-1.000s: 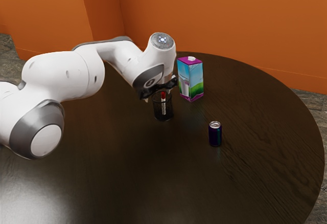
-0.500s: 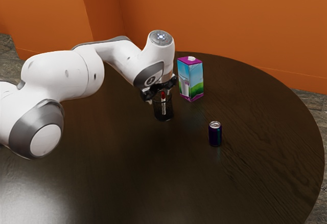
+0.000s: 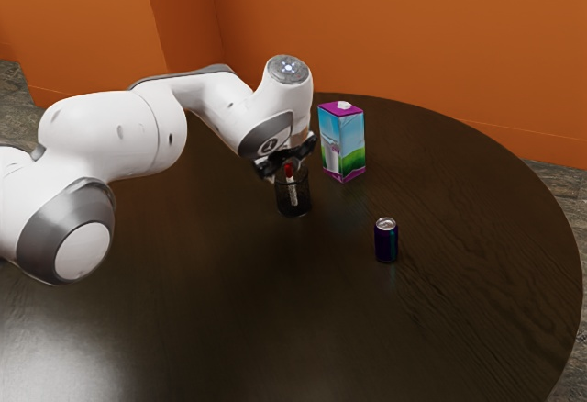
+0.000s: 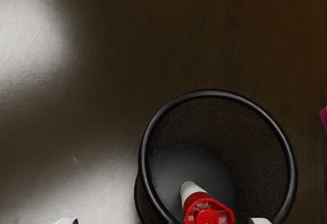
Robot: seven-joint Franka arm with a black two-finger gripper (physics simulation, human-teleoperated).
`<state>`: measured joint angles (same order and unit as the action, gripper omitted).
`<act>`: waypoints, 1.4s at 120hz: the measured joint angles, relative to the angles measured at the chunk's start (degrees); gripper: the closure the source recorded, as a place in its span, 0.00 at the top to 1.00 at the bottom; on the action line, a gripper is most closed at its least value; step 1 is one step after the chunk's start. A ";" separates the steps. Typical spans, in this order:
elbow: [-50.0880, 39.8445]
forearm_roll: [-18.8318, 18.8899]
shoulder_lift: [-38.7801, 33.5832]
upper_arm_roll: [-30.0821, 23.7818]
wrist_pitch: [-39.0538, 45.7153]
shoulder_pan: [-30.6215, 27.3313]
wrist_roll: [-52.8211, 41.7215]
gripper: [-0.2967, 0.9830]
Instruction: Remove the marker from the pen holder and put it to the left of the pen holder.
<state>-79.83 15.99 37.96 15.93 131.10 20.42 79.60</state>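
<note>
My gripper (image 3: 290, 172) is over the mouth of the pen holder in the exterior view, its fingers spread apart on either side of the marker's top. The black mesh pen holder (image 3: 294, 208) stands upright on the table. Inside it leans the marker (image 3: 293, 192), white with a red cap that rises above the rim. In the wrist view, the tips of the gripper (image 4: 163, 221) stand wide apart at the lower edge, and the marker (image 4: 208, 214) points its red end up at the camera, against the near side of the pen holder (image 4: 292, 168).
A milk carton (image 3: 342, 142) stands close behind the pen holder, toward the exterior view's right. A dark blue can (image 3: 386, 241) is farther forward on the round dark table (image 3: 229, 301). Orange walls rise beyond the table.
My hand has come down slightly and tilted a little. The marker's red end has shifted slightly toward the exterior view's left, while the pen holder stands where it was.
</note>
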 joint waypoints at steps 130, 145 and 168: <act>-0.71 0.09 0.61 -0.11 4.49 -0.73 -1.36 0.34; -0.74 0.09 0.67 -0.11 4.92 -0.73 -1.49 0.29; -0.71 0.11 0.76 -0.11 5.32 -0.72 -1.61 0.24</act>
<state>-80.54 16.10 38.72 15.82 136.42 19.69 77.98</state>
